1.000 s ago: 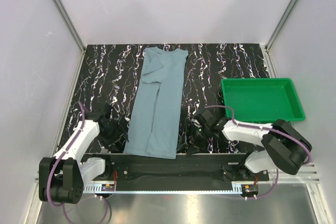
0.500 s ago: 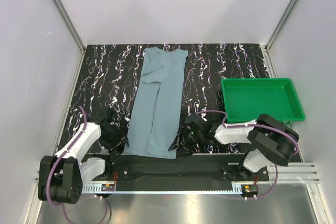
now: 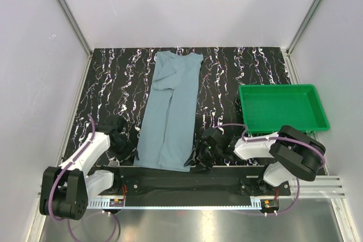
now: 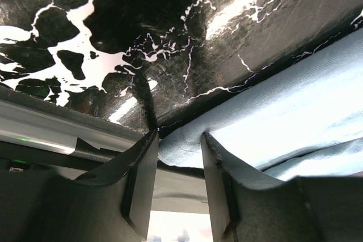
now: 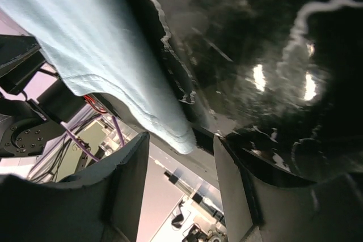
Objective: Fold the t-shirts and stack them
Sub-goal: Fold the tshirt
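Left tool (image 4: pixel 178 137), jaws apart at t-shirt (image 3: pixel 170 111) hem, right tool (image 5: pixel 180 139) likewise

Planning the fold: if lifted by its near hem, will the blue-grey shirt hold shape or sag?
Probably sags: the shirt lies flat, folded lengthwise, softly creased. Likely light; its hem looks thin. It may slide easily on the glossy table.

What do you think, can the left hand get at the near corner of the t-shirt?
Probably yes: the left hand is open and the t-shirt corner lies right at its gap, nothing between.
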`<state>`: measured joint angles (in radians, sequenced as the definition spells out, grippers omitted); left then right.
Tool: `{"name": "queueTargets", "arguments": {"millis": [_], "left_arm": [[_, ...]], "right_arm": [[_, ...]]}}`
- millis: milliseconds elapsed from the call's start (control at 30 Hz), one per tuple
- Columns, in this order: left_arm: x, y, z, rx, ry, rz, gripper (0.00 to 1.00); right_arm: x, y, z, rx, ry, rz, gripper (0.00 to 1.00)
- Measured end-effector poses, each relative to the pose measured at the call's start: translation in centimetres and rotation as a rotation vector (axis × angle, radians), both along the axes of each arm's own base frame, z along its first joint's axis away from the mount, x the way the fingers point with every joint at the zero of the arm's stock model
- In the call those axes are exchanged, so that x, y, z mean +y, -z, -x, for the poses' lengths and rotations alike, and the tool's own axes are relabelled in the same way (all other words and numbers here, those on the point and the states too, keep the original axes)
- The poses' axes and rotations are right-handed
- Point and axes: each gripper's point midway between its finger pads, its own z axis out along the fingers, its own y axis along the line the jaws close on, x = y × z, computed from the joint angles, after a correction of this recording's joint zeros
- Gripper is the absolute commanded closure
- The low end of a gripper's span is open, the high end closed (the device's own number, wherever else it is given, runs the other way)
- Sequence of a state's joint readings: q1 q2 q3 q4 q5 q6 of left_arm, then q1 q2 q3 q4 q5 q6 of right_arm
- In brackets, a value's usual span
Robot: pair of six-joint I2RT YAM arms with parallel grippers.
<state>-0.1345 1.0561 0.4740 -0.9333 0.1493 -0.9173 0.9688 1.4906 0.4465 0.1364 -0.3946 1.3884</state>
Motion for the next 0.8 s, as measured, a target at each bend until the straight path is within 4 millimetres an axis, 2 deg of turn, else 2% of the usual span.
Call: {"name": "queueTargets", "arguments": {"millis": [67,300,367,433,467,500,533,600,700,800], "left_arm": [[-0.1,0.0,0.0,0.000,0.004,0.000,0.69],[-0.2,0.0,0.1,-0.001,0.010,0.000,0.73],[-0.2,0.0,0.0,-0.002,0.012,0.000,0.74],[-0.2,0.0,0.0,-0.003,0.012,0.000,0.82],[-0.3,0.0,0.0,-0.004,0.012,0.000,0.87],[-0.3,0.0,0.0,-0.005,0.012,0.001,0.96],[-0.3,0.1,0.0,-0.006,0.013,0.002,1.00],[-0.4,0.1,0.0,-0.007,0.018,0.006,1.00],[-0.5,0.1,0.1,-0.009,0.033,0.007,1.00],[-0.5,-0.1,0.0,-0.014,0.053,0.006,1.00]], "right_arm": [[-0.1,0.1,0.2,0.010,0.001,0.001,0.44],[0.4,0.3,0.5,0.022,-0.021,-0.022,0.48],[0.6,0.2,0.4,0.019,-0.019,-0.030,0.56],[0.7,0.4,0.2,0.010,-0.016,-0.031,0.65],[0.8,0.4,0.2,0.005,-0.018,-0.031,0.76],[0.8,0.5,0.0,-0.001,-0.018,-0.028,0.80],[0.9,0.5,-0.1,-0.003,-0.017,-0.025,0.87],[0.8,0.6,-0.1,-0.006,-0.023,-0.012,0.98],[0.7,0.4,-0.1,-0.002,-0.039,0.020,1.00],[0.8,-1.0,-0.4,-0.022,-0.051,0.032,1.00]]}}
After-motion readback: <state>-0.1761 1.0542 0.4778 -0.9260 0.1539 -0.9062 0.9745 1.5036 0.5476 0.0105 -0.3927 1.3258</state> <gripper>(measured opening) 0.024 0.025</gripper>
